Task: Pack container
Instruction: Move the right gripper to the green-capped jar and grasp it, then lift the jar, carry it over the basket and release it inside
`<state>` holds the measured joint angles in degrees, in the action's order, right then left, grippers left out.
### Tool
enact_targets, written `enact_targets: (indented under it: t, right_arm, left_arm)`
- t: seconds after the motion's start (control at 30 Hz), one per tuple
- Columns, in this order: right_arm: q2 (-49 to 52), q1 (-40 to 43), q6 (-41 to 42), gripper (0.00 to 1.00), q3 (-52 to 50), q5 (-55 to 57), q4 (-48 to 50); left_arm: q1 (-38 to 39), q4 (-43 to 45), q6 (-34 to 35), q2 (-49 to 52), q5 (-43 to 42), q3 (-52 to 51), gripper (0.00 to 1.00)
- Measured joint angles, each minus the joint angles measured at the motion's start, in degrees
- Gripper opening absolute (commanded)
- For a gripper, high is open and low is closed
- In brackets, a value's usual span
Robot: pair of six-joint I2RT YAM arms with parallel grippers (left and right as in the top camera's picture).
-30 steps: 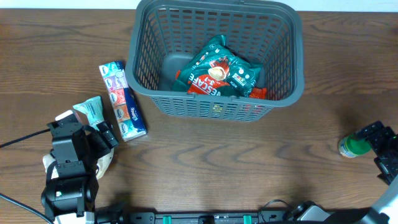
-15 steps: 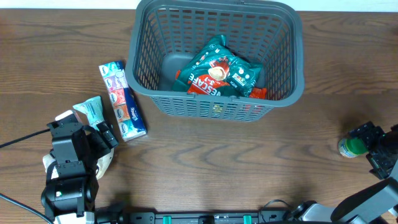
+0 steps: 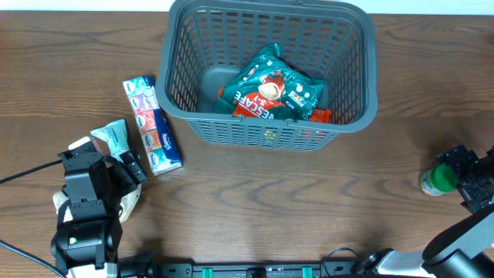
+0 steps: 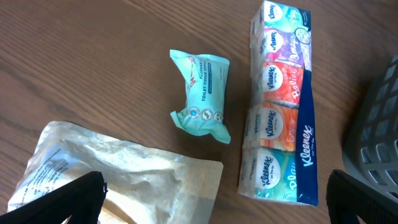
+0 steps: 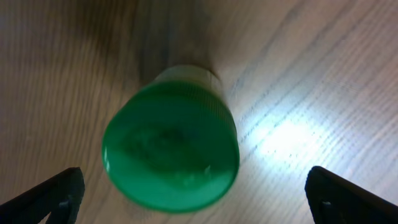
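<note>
Spread wide, the right gripper [image 5: 199,198] is hovering over a green-capped bottle [image 5: 171,138] at the counter's right edge, seemingly needing to descend and clamp.

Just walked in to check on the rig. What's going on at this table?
Two arms are packing a grey basket, which already holds green and red Nescafe packets. The right claw is open over a green-capped bottle standing on the table, off to the basket's right. The left claw is open above a tan pouch. A Kleenex pack and a teal tissue packet lie nearby, outside the basket.
</note>
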<state>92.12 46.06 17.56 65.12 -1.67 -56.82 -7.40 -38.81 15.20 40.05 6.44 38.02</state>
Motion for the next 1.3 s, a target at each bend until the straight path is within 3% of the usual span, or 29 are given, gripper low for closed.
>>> enact_targets:
  t: [0.6, 1.03, 1.3]
  right_arm:
    - [10.43, -2.43, 0.04, 0.99, -1.11, 0.07, 7.50]
    - [12.41, -7.39, 1.40, 0.99, -1.14, 1.99, 9.75]
    - [12.41, -7.58, 1.95, 0.79, -1.14, 2.69, 9.73]
  left_arm:
    - [0.00, 0.48, 0.00, 0.00, 0.00, 0.00, 0.99]
    - [0.00, 0.50, -0.02, 0.02, 0.00, 0.00, 0.98]
    - [0.00, 0.48, 0.00, 0.00, 0.00, 0.00, 0.99]
